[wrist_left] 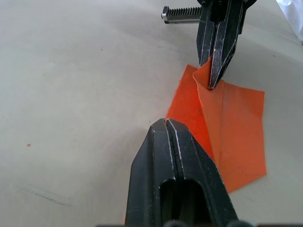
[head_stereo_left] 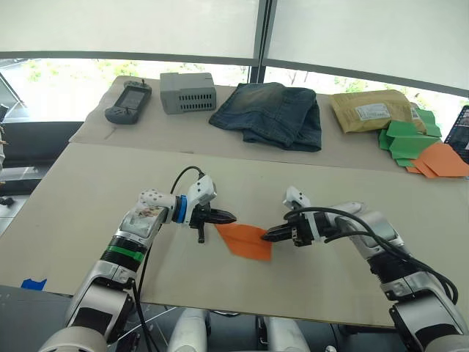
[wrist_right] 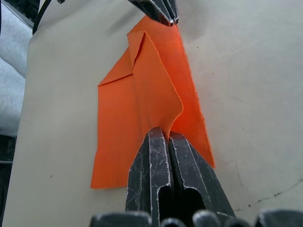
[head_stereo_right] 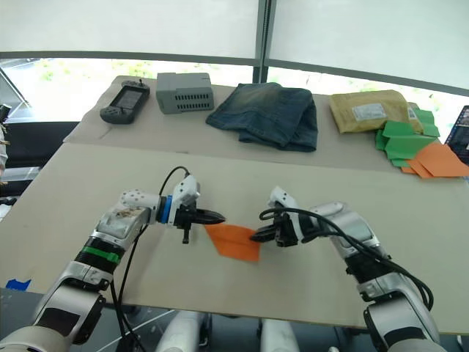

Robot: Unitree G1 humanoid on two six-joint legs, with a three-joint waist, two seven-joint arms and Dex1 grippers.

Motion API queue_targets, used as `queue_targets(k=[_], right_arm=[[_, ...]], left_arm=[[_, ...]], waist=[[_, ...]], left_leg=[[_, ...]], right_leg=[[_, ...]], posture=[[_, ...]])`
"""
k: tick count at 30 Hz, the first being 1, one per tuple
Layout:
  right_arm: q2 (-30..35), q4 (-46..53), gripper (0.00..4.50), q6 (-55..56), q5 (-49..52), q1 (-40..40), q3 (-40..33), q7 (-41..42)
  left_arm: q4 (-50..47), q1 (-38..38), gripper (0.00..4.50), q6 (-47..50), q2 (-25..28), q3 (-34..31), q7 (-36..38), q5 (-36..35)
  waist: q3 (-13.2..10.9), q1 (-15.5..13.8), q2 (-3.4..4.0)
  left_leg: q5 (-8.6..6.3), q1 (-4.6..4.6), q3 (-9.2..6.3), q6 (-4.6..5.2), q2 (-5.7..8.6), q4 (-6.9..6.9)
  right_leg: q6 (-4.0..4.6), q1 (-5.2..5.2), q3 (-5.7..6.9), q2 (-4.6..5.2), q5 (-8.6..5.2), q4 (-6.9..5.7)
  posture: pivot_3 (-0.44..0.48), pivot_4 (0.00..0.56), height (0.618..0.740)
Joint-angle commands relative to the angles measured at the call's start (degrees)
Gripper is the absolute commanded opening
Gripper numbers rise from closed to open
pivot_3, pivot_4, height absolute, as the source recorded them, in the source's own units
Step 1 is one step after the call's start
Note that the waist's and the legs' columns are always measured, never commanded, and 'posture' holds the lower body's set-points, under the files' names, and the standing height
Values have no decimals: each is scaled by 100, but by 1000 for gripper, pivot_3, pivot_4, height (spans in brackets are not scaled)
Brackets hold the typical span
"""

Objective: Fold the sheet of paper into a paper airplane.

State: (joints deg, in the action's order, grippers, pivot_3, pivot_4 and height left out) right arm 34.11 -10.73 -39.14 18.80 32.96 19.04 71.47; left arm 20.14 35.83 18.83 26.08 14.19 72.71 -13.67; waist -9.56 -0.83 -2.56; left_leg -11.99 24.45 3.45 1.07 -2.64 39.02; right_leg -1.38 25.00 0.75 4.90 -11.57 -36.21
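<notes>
1. Left eye view shows the sheet of paper (head_stereo_left: 245, 240), bright orange and partly folded into a pointed wedge, near the front middle of the beige tabletop (head_stereo_left: 88, 183).
2. The left gripper (head_stereo_left: 223, 217) has its jaws pressed together at the pointed end of the paper; in the left wrist view the fingers (wrist_left: 175, 161) meet with no gap, the paper's tip beneath them.
3. The right gripper (head_stereo_left: 272, 233) has its jaws clamped on a raised fold at the paper's wide end; in the right wrist view the orange layer curls up into the closed fingers (wrist_right: 158, 156).
4. The two grippers face each other across the paper, one at each end.
5. Along the far side of the tabletop lie a handheld game console (head_stereo_left: 129, 102), a grey box (head_stereo_left: 187, 92), folded jeans (head_stereo_left: 271, 114) and a tan padded envelope (head_stereo_left: 368, 110).
6. Green paper pieces (head_stereo_left: 407, 139) and further orange paper pieces (head_stereo_left: 438, 160) sit at the far right.
</notes>
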Motion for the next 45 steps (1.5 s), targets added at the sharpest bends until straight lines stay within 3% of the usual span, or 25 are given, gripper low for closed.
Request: queue_targets(k=[1,7,10,17,32,37,43,45], right_arm=[[-91,-207,52,46,-225,30,144,-62],[-202,-507,52,84,-348,131,76,-224],[-192,-551,52,93,-392,156,71,-191],[-216,-383,52,70,-345,48,12,-156],[-318,-370,52,158,-200,37,-307,-319],[-192,-195,1640,313,-218,2,-381,-155],[-257,152,3629,1040,-189,-84,-882,-558],[-374,569,3629,1205,60,-203,-1217,-726]], left_arm=[[-592,120,0,-227,-99,-296,122,-353],[-1357,-39,0,206,-34,-352,315,-824],[-1557,-201,0,106,175,-141,374,-590],[-527,-96,0,-573,-41,25,153,-88],[-75,-323,0,-1264,-53,402,220,550],[-201,-497,0,-1230,78,323,200,526],[-274,-531,0,-950,6,178,185,301],[-290,-521,0,-879,-40,153,155,277]], waist=[[0,1,0],[0,15,0],[1,19,1],[2,19,3],[3,21,3],[4,33,7],[4,24,8],[3,20,10]], left_leg=[[0,-1,0,1,-1,0],[1,-14,3,1,-12,1],[2,-18,2,2,-19,0],[2,-20,1,2,-23,1],[2,-15,1,2,-29,-3],[2,-14,2,2,-31,-4],[2,-9,3,2,-30,-4],[2,-3,3,2,-30,-5]], right_leg=[[1,0,0,0,0,0],[14,-8,-4,-13,9,1],[40,-8,-9,-25,4,1],[51,-9,-17,-36,0,4],[51,0,-18,-42,1,3],[50,2,-20,-42,2,2],[50,6,-19,-41,1,6],[45,10,-19,-41,3,7]], posture=[[0,150,716],[0,150,716],[0,150,716],[0,150,716],[0,150,716],[0,150,716],[0,150,716],[0,150,716]])
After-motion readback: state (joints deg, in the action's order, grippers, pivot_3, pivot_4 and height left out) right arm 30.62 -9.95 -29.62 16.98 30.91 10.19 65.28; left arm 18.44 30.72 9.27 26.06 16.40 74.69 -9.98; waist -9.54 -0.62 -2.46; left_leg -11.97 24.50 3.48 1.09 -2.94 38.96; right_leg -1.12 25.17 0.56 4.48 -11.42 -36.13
